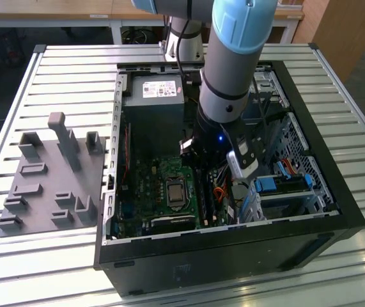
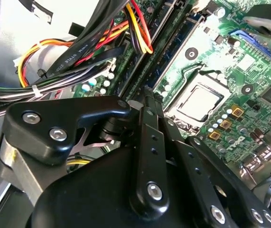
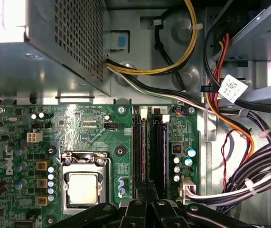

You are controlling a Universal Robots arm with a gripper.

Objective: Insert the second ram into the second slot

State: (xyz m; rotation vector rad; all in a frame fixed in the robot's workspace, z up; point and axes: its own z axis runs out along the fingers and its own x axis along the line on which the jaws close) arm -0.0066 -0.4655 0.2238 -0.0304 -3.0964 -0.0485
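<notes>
The gripper [image 3: 147, 186] is seen parked, jaws looking pinched shut, right over the near end of the 4 memory slots [image 3: 139, 152], where the second ram [image 3: 160, 152] seems stood in, its long axis running straight away from the jaws.

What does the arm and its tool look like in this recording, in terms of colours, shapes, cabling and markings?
In the exterior view the arm is a thick grey cylinder with a light-blue joint cap; a black cable runs along it and a small blue light glows at the wrist. In the second wrist view the tool is matte black, built of flat linkage bars joined by silver screws, with a bare metal bracket beside them.
</notes>
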